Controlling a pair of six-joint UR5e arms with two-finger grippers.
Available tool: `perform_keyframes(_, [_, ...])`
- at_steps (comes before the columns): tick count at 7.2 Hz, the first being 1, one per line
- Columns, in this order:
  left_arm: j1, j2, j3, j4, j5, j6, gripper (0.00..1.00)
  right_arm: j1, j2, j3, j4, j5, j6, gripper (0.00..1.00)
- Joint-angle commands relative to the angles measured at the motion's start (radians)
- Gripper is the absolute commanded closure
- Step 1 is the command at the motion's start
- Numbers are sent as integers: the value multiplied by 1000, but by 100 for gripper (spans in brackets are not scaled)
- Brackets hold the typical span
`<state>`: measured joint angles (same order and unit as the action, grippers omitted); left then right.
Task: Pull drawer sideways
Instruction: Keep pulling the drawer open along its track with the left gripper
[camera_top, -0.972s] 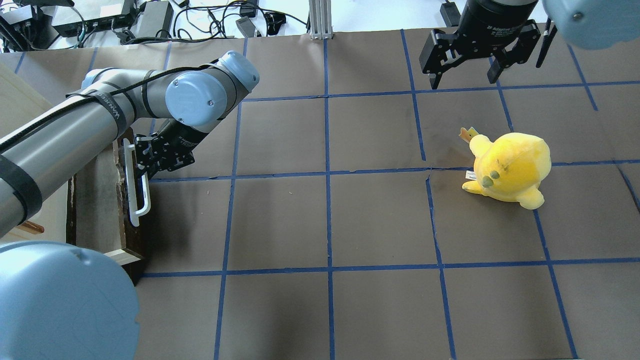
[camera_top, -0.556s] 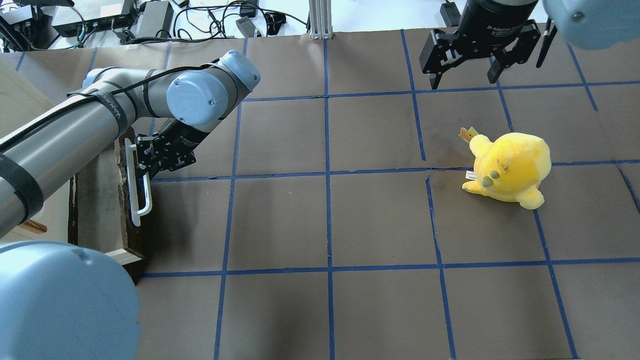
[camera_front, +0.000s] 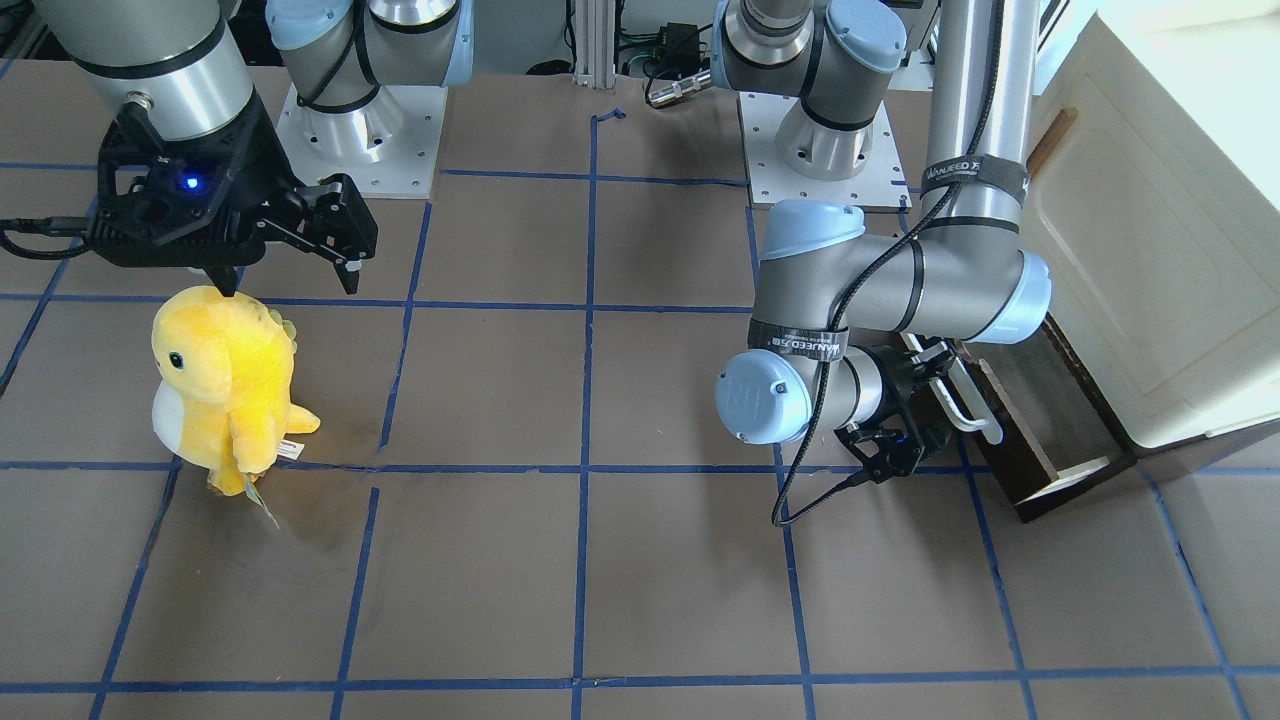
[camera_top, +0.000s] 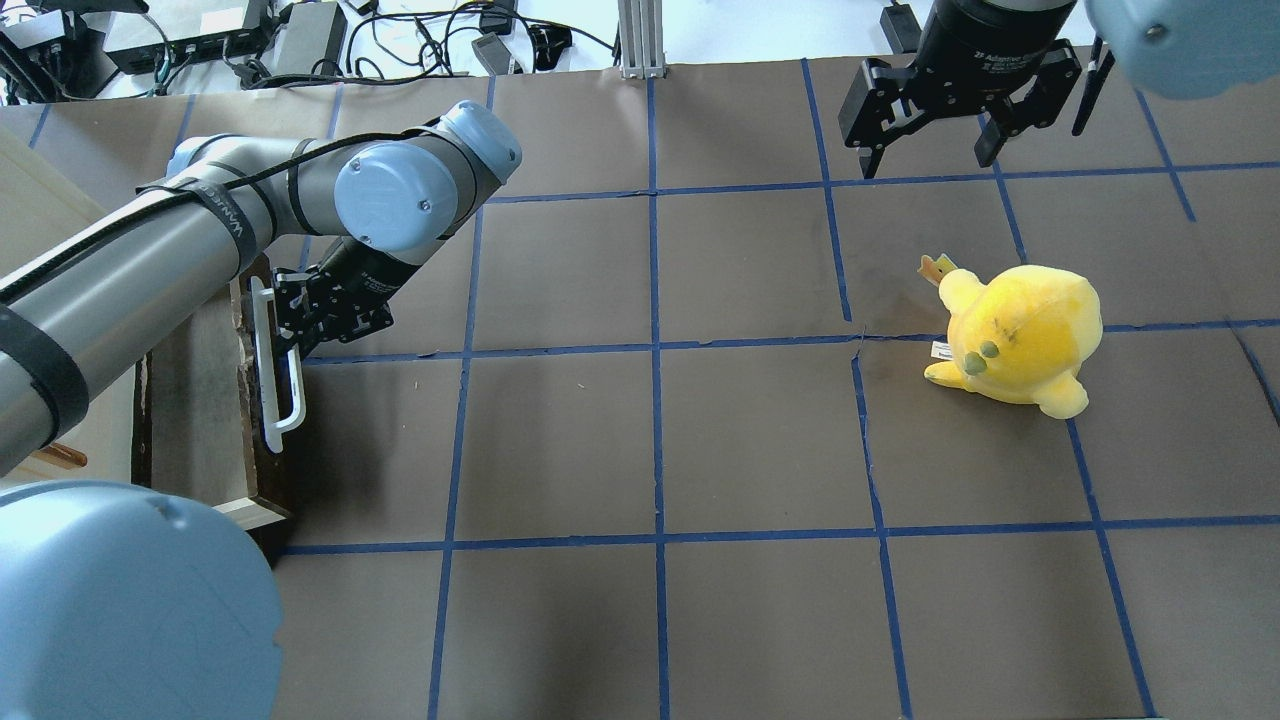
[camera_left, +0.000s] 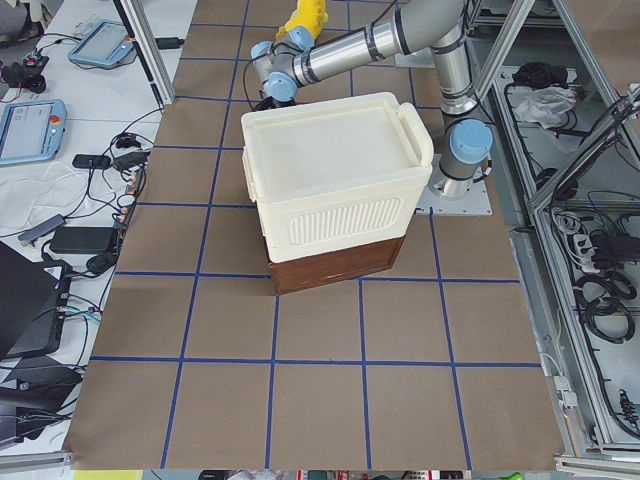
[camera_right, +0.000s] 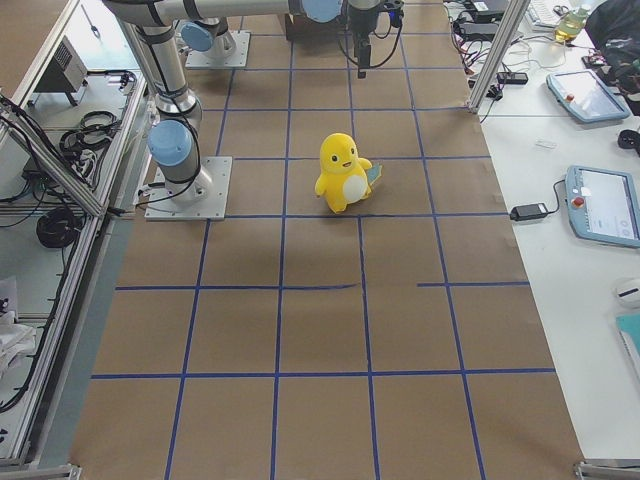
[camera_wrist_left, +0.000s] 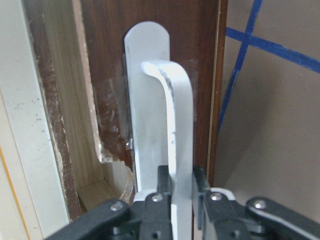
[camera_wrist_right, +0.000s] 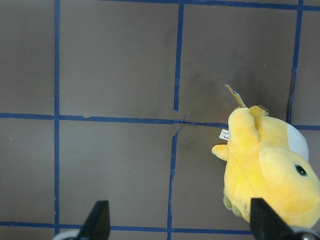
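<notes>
Clamping the white handle (camera_wrist_left: 175, 115), left pincer (camera_wrist_left: 181, 181) meets the drawer (camera_wrist_left: 105, 65) front.

Robot lab (w/ teach pendants (camera_right: 604, 206))

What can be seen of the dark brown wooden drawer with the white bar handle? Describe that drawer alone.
The dark brown wooden drawer sits partly pulled out at the base of the cream cabinet. Its inside is pale wood; the front's top edge looks chipped and scuffed. The white bar handle on its front is pinched by the left gripper.
</notes>
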<state>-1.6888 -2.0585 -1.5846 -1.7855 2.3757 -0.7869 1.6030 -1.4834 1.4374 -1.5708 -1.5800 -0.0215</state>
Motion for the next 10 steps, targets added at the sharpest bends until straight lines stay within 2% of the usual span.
perform_keyframes(1, [0,0,2,1,-4,0,89,0,0,0,0,0,0,0])
perform_keyframes(9, [-37,-11,41,0,-56,2,89,0,0,0,0,0,0,0])
perform_keyframes(10, [-35,-9,38,0,-53,0,80,0,0,0,0,0,0,0])
